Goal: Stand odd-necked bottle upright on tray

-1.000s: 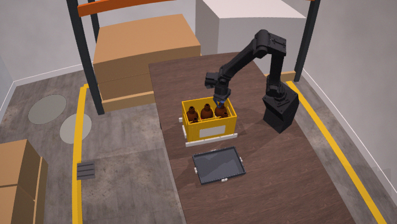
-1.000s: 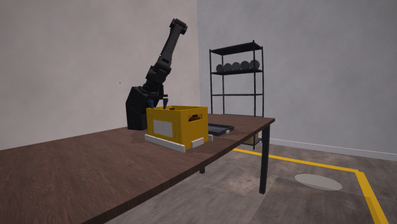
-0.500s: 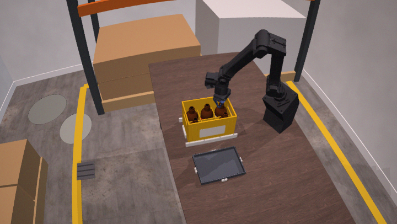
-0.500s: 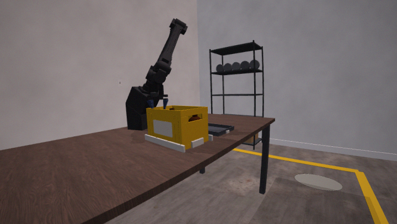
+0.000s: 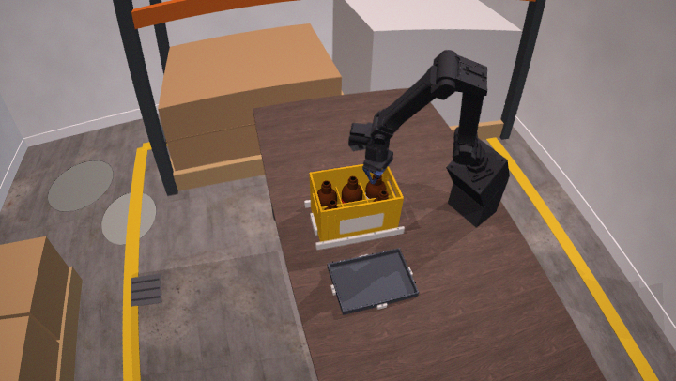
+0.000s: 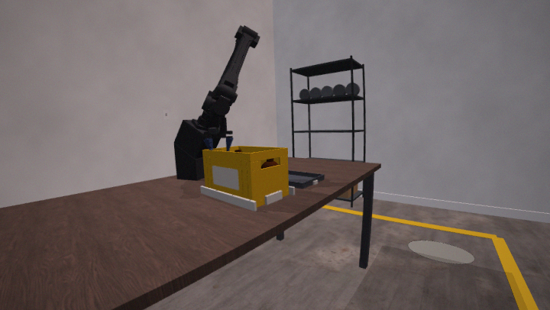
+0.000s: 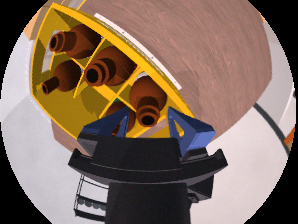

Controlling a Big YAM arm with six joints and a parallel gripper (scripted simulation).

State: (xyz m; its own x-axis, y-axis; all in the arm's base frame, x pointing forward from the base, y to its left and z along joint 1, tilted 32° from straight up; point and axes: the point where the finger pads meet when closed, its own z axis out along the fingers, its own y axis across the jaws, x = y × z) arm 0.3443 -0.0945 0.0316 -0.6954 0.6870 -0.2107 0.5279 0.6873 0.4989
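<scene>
The yellow crate (image 5: 356, 203) stands on the table and holds several brown bottles; it also shows in the exterior view (image 6: 246, 171) and in the wrist view (image 7: 87, 63). My gripper (image 5: 375, 177) (image 6: 218, 143) is at the crate's back right cell, just above the rim. In the wrist view its blue fingers stand open on either side of the neck of one brown bottle (image 7: 147, 104), with a gap on both sides. That bottle (image 5: 376, 187) stands in its cell. Other bottles stand in the middle (image 5: 351, 188) and left (image 5: 326, 191) cells. The dark tray (image 5: 372, 280) lies in front of the crate and holds nothing.
White stop blocks (image 5: 360, 236) line the crate's base. The arm's black base (image 5: 478, 187) stands to the right of the crate. Cardboard boxes (image 5: 246, 94) are stacked beyond the table's left edge. A black shelf (image 6: 327, 108) stands behind the table.
</scene>
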